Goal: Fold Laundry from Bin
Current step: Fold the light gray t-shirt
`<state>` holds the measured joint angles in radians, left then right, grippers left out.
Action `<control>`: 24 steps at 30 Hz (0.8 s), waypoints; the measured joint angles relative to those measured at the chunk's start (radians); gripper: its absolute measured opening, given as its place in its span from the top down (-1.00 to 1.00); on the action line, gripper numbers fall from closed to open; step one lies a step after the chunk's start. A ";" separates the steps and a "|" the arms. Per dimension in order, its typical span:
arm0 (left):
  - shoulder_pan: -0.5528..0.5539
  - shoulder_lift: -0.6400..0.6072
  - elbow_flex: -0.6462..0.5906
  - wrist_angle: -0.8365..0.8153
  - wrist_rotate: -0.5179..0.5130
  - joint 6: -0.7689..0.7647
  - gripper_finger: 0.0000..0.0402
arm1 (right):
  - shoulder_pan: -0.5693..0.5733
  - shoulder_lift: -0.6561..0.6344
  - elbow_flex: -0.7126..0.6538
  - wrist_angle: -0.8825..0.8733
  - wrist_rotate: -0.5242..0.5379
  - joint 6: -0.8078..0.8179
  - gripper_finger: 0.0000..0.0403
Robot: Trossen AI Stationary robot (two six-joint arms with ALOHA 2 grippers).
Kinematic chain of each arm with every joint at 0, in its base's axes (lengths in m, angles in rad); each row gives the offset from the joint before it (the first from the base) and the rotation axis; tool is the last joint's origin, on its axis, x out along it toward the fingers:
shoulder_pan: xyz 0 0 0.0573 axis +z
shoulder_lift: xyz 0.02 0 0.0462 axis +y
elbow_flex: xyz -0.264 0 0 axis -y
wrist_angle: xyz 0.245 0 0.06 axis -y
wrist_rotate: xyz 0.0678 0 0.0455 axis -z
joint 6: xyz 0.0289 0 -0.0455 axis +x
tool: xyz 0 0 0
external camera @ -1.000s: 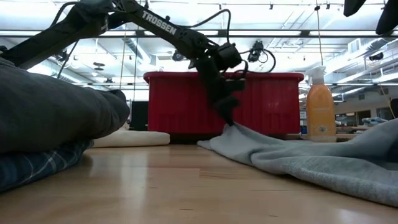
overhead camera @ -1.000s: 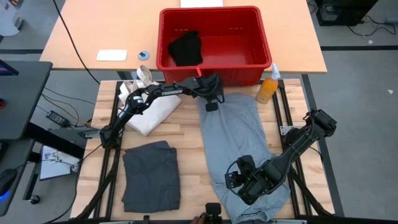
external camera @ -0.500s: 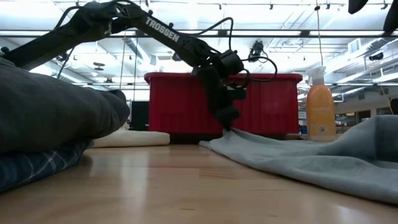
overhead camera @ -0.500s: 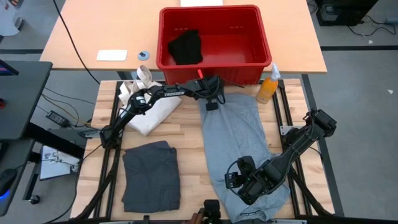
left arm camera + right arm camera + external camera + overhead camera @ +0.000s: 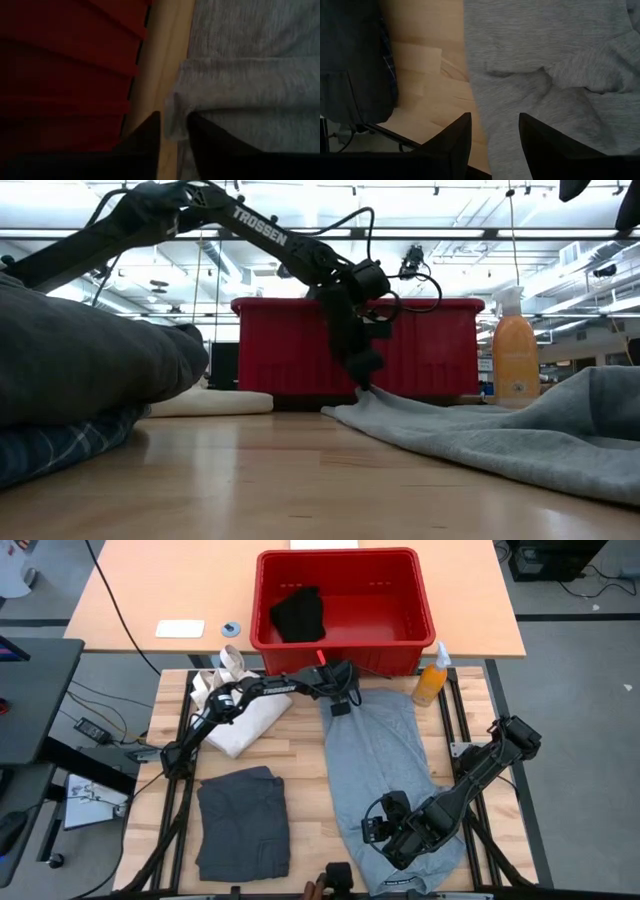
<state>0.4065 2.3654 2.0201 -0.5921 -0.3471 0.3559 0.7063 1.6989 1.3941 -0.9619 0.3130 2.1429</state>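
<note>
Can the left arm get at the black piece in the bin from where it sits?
Probably yes: the left gripper sits just outside the bin, the black piece lies uncovered inside, and nothing blocks a lift over the rim.
</note>
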 joint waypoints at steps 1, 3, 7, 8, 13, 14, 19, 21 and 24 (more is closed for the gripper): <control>-0.002 -0.002 0.001 0.000 0.000 -0.004 0.39 | 0.000 0.000 0.000 0.000 0.000 -0.001 0.15; -0.005 -0.018 0.002 -0.030 -0.001 -0.010 0.20 | 0.002 0.000 0.000 -0.001 -0.002 -0.002 0.15; -0.011 -0.061 0.005 -0.070 0.005 -0.017 -0.14 | 0.023 -0.002 0.000 0.002 -0.039 -0.005 0.15; -0.011 -0.069 0.005 -0.099 0.010 -0.022 -0.21 | 0.034 -0.003 0.000 0.008 -0.049 -0.007 0.15; -0.017 -0.121 0.003 -0.232 0.044 -0.054 -0.45 | 0.104 -0.003 0.000 0.063 -0.051 -0.024 0.15; -0.017 -0.132 0.004 -0.260 0.064 -0.067 -0.47 | 0.123 -0.003 0.000 0.081 -0.036 -0.045 0.15; -0.020 -0.162 0.004 -0.372 0.373 -0.184 -0.50 | 0.206 0.051 0.000 0.164 0.010 -0.280 0.15; -0.029 -0.165 0.003 -0.383 0.524 -0.210 -0.48 | 0.227 0.103 0.000 0.190 -0.002 -0.331 0.15; -0.062 -0.166 0.003 -0.399 0.606 -0.217 -0.44 | 0.243 0.190 0.000 0.247 -0.071 -0.309 0.15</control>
<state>0.3441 2.1998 2.0228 -0.9916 0.2594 0.1392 0.9491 1.8885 1.3941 -0.7153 0.2417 1.8343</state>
